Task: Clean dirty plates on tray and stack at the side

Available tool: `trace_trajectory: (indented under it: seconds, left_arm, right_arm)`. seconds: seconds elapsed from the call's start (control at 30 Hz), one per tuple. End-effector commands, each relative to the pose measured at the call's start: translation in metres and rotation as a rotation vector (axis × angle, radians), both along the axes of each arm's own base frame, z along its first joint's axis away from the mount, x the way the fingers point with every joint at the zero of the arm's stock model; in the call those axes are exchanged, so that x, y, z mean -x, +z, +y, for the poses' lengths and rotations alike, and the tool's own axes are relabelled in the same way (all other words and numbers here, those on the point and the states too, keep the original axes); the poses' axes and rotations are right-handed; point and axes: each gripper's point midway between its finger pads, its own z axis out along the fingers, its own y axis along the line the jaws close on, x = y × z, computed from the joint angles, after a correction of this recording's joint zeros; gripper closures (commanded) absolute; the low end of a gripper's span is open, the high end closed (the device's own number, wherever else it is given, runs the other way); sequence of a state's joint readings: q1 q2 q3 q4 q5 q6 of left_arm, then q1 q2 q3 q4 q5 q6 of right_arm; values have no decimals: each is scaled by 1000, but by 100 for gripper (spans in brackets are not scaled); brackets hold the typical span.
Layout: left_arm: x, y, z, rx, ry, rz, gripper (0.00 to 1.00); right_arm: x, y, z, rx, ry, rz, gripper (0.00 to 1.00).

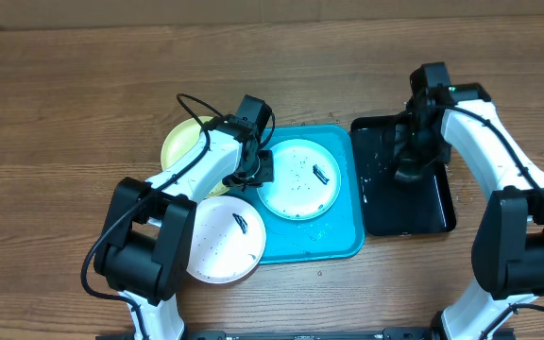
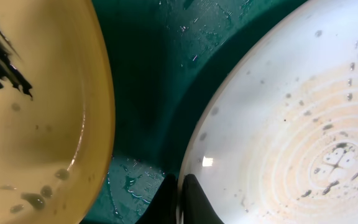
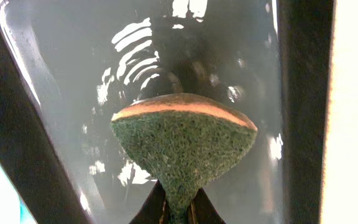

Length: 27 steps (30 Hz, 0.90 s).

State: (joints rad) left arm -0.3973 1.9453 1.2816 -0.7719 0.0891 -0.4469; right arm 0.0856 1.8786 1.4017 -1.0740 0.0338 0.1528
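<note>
The light teal plate (image 1: 298, 179) lies on the turquoise tray (image 1: 343, 241), speckled and with a dark smear. My left gripper (image 1: 258, 175) is at its left rim. In the left wrist view the fingers (image 2: 179, 194) are shut on the rim of this pale plate (image 2: 291, 124). The yellow-green plate (image 1: 182, 142) lies behind the tray's left edge, partly under my left arm, and also shows in the left wrist view (image 2: 42, 112). The white plate (image 1: 223, 241) lies at the front left, overlapping the tray's corner. My right gripper (image 3: 179, 210) is shut on a green sponge (image 3: 185, 143).
A glossy black tray (image 1: 433, 203) stands right of the turquoise tray. It is wet, and my right gripper (image 1: 409, 170) holds the sponge over it. Water drops lie on the turquoise tray floor (image 2: 148, 74). Bare wooden table surrounds both trays.
</note>
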Motion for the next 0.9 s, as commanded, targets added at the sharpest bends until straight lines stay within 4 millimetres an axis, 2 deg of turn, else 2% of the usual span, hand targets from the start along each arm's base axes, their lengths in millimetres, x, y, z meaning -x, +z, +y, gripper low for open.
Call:
trace_trajectory:
  seconds: [0.0, 0.1, 0.2, 0.33, 0.5, 0.67, 0.7, 0.73, 0.8, 0.83, 0.87]
  left_arm:
    - [3, -6, 6, -25, 13, 19, 96]
    - [8, -7, 8, -33, 12, 35, 96]
    - [12, -7, 10, -41, 12, 53, 96]
    - [11, -7, 10, -39, 13, 49, 96]
    - [8, -7, 9, -34, 30, 40, 96]
    - [-8, -5, 2, -10, -18, -34, 96]
    - [-9, -5, 2, -10, -17, -35, 93]
    - [-8, -5, 2, -10, -17, -33, 84]
    - [-5, -5, 3, -14, -13, -18, 80]
    - [-2, -6, 4, -18, -4, -6, 80]
    - [0, -6, 5, -21, 7, 4, 85]
  right_arm:
    - [9, -16, 2, -20, 2, 15, 96]
    - [10, -11, 5, -37, 4, 23, 96]
    - [7, 10, 8, -49, 4, 30, 96]
    - [4, 39, 24, -127, 17, 31, 96]
    - [-1, 42, 26, -128, 23, 10, 96]
    - [-4, 61, 26, -129, 23, 3, 96]
    - [-3, 62, 26, -128, 23, 8, 96]
    - [-1, 62, 26, -127, 25, 14, 96]
    - [3, 62, 25, -125, 46, 29, 96]
    - [4, 62, 25, -120, 47, 35, 96]
    - [5, 62, 24, -117, 47, 39, 96]
